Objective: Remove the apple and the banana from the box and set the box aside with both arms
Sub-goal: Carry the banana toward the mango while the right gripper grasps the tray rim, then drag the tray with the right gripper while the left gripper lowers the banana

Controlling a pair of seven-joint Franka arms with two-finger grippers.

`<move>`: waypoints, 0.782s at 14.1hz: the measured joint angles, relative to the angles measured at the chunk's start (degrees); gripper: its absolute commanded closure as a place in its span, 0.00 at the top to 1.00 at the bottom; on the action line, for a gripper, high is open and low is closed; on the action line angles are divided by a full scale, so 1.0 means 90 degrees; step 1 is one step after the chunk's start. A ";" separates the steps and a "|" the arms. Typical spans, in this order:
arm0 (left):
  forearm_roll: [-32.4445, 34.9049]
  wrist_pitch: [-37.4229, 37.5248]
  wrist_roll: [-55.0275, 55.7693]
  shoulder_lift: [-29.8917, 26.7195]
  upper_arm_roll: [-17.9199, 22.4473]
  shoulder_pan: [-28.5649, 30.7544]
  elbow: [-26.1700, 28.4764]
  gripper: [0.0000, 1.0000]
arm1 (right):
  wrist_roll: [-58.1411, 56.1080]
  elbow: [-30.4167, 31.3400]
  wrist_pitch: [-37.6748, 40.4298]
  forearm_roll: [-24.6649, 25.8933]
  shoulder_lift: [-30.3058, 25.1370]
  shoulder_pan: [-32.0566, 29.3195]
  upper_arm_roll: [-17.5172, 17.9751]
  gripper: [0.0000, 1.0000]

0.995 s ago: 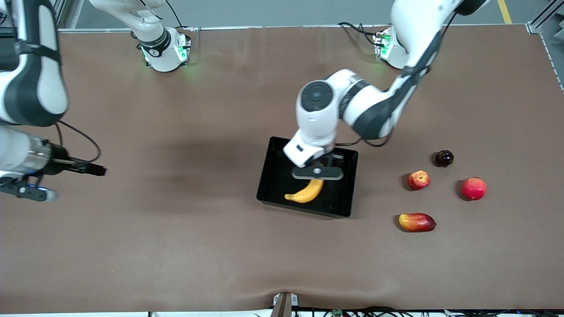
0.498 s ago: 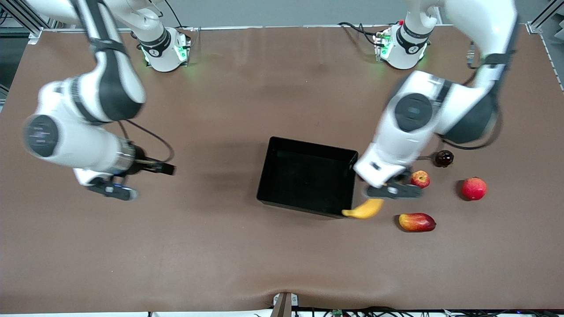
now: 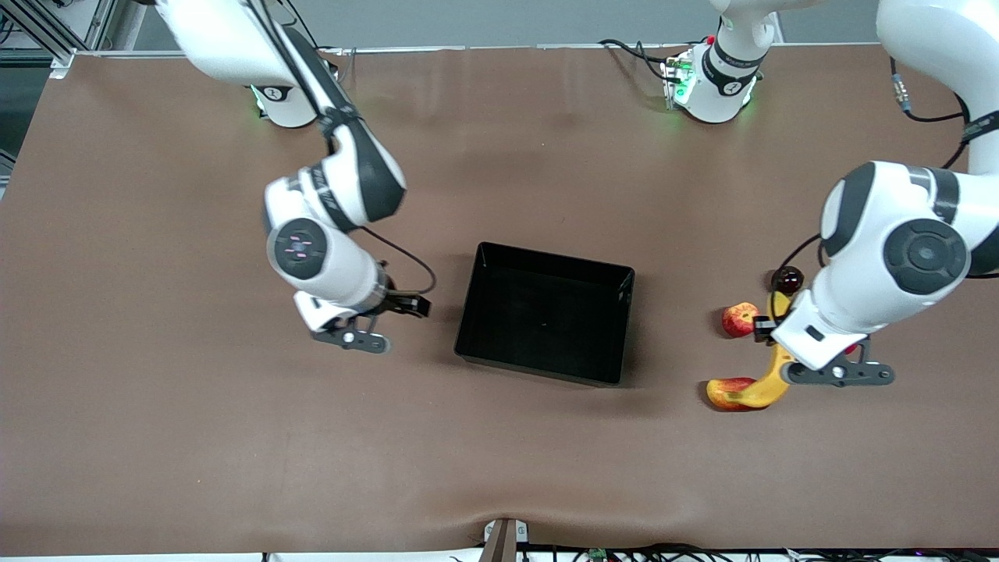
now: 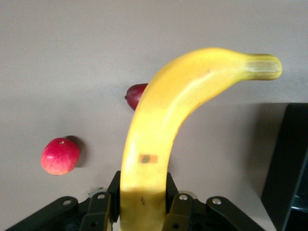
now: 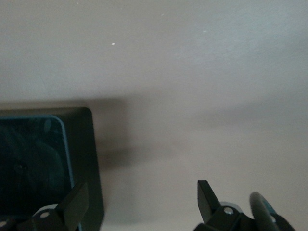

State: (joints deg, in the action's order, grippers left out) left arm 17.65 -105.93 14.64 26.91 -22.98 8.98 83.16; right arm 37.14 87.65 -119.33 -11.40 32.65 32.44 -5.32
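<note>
My left gripper is shut on the long yellow banana and holds it in the air over the loose fruits at the left arm's end of the table. In the left wrist view the banana rises from between the fingers. The small red apple with a yellowish patch lies on the table beside the banana. The black box stands empty mid-table. My right gripper is open and empty just beside the box, toward the right arm's end; the right wrist view shows its gripper next to a box corner.
A red-yellow mango lies partly under the banana's tip. A dark round fruit lies farther from the front camera than the apple. A round red apple and the box wall show in the left wrist view.
The left arm lifted the banana out of the box and carried it to over the loose fruits. The right arm swung in from the table's end to beside the box.
</note>
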 measured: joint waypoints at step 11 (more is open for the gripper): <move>-0.0001 0.0020 0.0000 -0.0233 -0.0015 0.0422 0.0622 0.00 | 0.1369 -0.0407 -0.1443 -0.0065 0.0964 0.0859 0.0000 0.00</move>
State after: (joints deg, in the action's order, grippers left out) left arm 17.64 -105.76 14.64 24.81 -23.11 12.78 88.76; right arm 49.46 83.99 -132.31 -11.99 41.33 40.16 -5.32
